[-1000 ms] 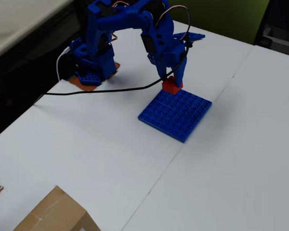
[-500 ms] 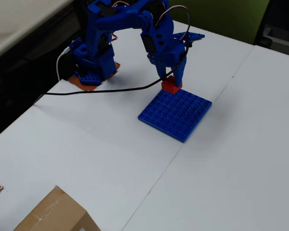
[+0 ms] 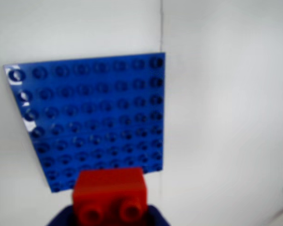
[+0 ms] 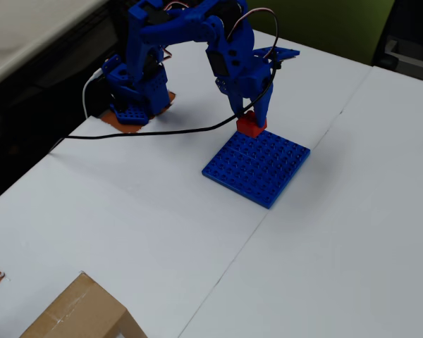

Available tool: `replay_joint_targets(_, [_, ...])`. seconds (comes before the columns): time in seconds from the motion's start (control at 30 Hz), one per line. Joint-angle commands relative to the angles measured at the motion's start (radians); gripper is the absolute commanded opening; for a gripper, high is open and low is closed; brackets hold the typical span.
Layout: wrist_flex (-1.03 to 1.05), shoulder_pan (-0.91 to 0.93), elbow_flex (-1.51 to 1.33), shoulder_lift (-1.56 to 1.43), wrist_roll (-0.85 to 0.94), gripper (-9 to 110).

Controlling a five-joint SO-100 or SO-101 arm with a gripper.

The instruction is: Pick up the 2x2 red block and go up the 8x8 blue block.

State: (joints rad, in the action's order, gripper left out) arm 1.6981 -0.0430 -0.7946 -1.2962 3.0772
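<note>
Gripper [image 4: 251, 121] closed on the 2x2 red block [image 4: 251, 125], blue fingers pinching it from either side in the overhead view. Held just at the near edge of the 8x8 blue block [image 4: 257, 165], over the corner nearest the arm base [image 4: 130, 113]. Hard to tell from above whether the brick already touches the plate or hangs a little over it.

In the wrist view, red block [image 3: 109, 195] at the bottom of the picture, directly ahead of the camera, two studs facing the lens, so apparently carried tilted rather than flat. Blue plate [image 3: 92, 117] spread out beyond it, most of its stud grid lying forward of the grip, only its closest edge under the brick.

Judged as the placing step, with pickup done and the brick arriving at the plate. To do it well:

- Carry the brick further forward, away from the rim, so all of it sits over studs and none overhangs the white table [image 4: 324, 267].
- Level the wrist before descending; a tilted brick would catch one row of studs and skid.
- Square the brick's sides with the plate's rows, using the stud lines ahead as guides.
- Lower straight down and slowly; the plate looks loose on the table and could slide under a sideways push.
- Release only once the brick rests flat, then lift clear vertically.

Black cable [image 4: 148, 135] passing in front of the gripper toward the base, clear of the plate.
</note>
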Motion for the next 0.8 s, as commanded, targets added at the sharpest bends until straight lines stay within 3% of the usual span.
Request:
replay_joint_targets(0.0, [0.006,-0.003,0.040,-0.032,0.057,1])
replay_joint_targets(0.77, [-0.011,-0.003,0.021,-0.041,0.054,1])
